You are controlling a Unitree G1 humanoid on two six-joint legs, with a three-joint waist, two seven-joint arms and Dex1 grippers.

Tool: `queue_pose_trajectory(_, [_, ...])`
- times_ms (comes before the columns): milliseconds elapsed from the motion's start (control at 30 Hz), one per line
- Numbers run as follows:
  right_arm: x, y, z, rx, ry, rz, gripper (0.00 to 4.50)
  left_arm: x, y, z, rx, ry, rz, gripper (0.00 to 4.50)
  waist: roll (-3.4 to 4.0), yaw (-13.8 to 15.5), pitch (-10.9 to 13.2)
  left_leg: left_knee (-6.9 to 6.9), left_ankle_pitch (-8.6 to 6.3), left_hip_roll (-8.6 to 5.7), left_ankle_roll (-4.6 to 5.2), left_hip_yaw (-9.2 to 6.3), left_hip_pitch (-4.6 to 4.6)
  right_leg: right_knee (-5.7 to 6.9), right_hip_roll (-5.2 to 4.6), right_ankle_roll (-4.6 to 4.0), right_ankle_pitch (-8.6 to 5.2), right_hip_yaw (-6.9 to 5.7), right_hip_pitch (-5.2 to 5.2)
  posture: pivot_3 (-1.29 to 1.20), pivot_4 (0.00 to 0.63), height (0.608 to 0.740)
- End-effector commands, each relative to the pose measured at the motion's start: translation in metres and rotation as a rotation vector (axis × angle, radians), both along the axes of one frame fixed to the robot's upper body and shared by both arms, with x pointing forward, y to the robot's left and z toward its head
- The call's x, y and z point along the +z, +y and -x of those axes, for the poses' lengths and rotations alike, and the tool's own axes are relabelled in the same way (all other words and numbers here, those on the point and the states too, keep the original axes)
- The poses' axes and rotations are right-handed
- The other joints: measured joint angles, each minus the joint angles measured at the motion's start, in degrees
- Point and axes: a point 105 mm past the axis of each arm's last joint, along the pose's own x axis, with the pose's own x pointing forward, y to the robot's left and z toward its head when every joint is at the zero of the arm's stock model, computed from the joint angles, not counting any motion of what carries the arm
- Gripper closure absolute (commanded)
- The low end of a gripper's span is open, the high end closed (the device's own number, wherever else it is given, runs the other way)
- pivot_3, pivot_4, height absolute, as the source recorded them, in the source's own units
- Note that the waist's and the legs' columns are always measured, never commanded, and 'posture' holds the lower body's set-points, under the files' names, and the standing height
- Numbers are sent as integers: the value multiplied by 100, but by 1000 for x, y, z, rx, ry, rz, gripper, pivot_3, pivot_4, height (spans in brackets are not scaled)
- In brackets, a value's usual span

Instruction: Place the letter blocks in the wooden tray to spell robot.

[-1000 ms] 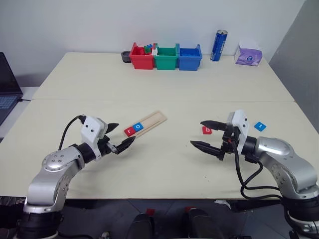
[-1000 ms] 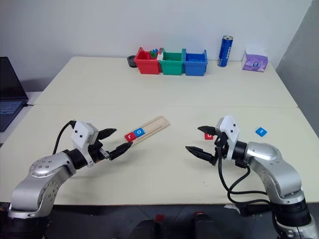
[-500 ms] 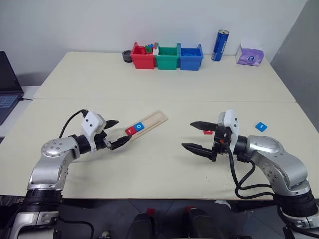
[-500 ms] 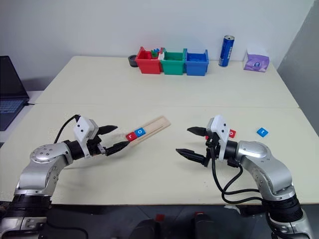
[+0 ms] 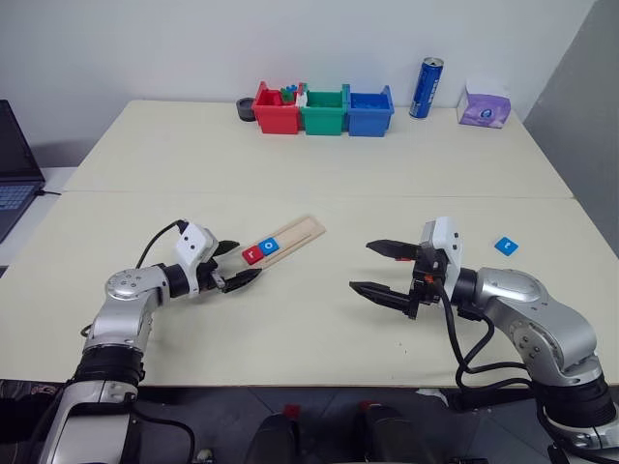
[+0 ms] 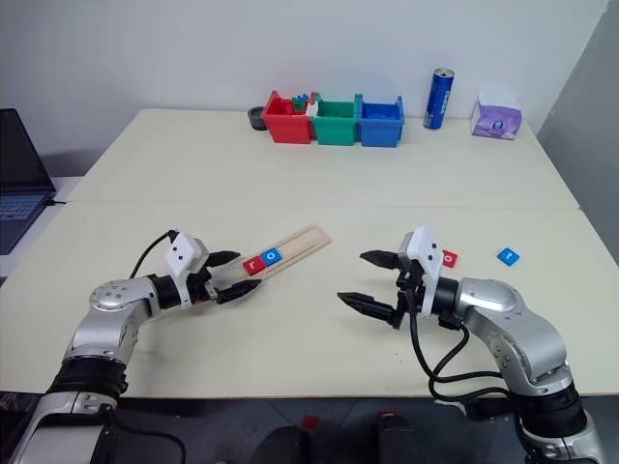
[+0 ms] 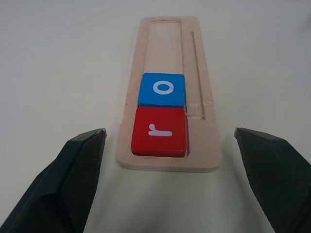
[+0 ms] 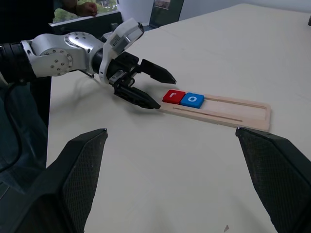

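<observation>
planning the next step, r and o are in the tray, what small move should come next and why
Probably turn the open right hand back to the red block behind it: the wooden tray holds only r and o, so b seems next.

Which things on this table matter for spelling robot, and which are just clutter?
For the job: wooden tray; red r block and blue o block in it; loose red block; loose blue block.
Clutter: three bins; blue can; tissue pack; laptop.

Silver-grey arms carry white wrist housings, black pincers (image 5: 387, 270) (two tapered fingers each) and looping black cables.
</observation>
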Motion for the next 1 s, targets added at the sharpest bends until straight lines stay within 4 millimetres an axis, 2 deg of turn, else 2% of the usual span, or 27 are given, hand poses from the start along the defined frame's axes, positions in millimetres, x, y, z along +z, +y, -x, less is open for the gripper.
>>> queue_pose_trajectory(33, [12,4,7,25,-44,-17,0,5,-7,-6,-35,-5,16,18,0,1,0,0,0,0,0,0,0,0,0,0,0,0,0,0,150,740])
queue_pose_trajectory(300, [14,6,10,33,-45,-18,0,-4,-25,-14,-66,25,35,18,0,1,0,3,0,-4,0,0,-1,2,1,0,0,-4,0,0,150,740])
queue_pose_trajectory(433, [16,6,12,26,-46,-21,0,-2,-20,-21,-20,8,44,18,-1,2,-1,5,0,-5,0,-1,-1,4,1,0,1,-3,1,0,150,740])
queue_pose_trajectory(733, [15,8,14,17,-42,-32,0,-9,-15,-19,-24,-4,-4,18,-1,1,-1,5,0,-3,0,-6,2,8,4,-1,1,-2,1,0,150,740])
queue_pose_trajectory(900, [16,9,13,16,-43,-34,0,-9,-17,-17,-42,3,9,1117,-1,0,-1,5,0,-3,0,-5,2,8,5,-1,1,-3,1,0,150,740])
queue_pose_trajectory(1000, [16,9,13,16,-44,-34,0,-8,-18,-16,-48,4,14,1113,-1,0,-1,5,0,-3,0,-6,2,7,5,-1,1,-3,1,0,150,740])
